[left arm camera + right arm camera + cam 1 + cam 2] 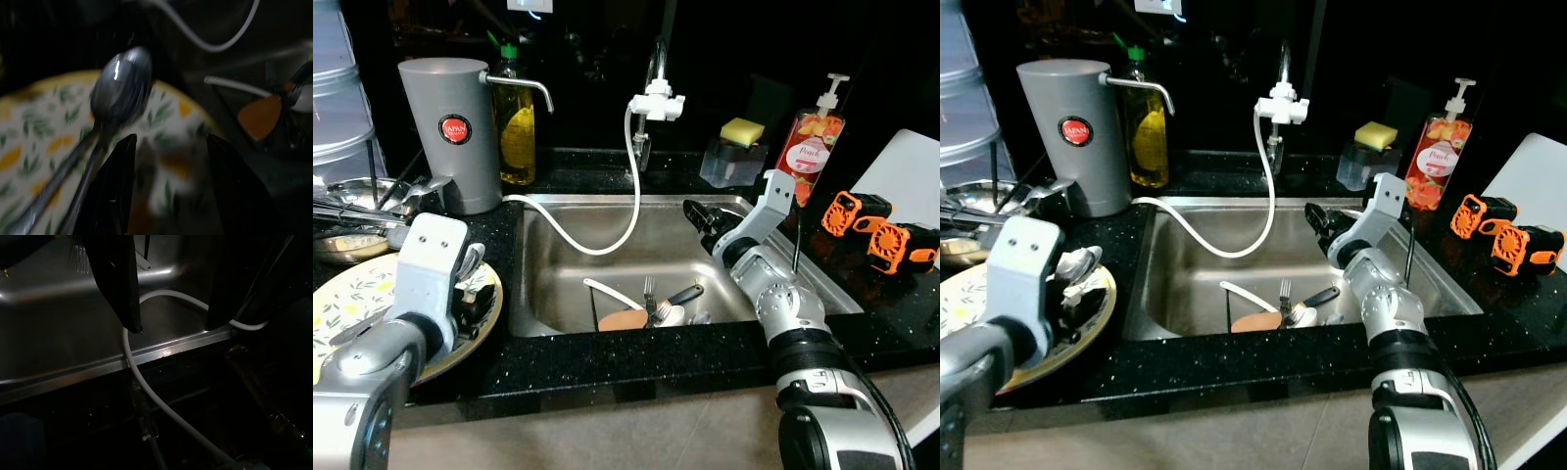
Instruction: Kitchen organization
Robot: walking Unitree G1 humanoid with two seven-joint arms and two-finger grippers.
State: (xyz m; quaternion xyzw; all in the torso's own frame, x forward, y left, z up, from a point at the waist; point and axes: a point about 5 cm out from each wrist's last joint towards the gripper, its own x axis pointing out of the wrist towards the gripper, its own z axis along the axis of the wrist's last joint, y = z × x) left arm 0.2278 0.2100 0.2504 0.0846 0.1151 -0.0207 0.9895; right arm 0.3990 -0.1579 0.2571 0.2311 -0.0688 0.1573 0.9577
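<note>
left claw (166,181) – wide, empty, over plate (342,294) | spoon (120,88) just ahead on plate, handle running back beside one finger | right claw (697,215) – open above sink (607,250), farther off

A black speckled bench (607,362) is running around a steel sink (548,284) set into it. On the robot's left, a floral plate (342,294) is sitting on the bench near its front edge, with a steel bowl (352,211) behind it and a grey jug (450,132) standing near the sink's back corner beside a yellow bottle (516,122). Behind the sink, a clear holder with a yellow sponge (742,131) and a pump bottle (810,142) are standing. On the right, two orange-and-black objects (881,230) are lying.
</note>
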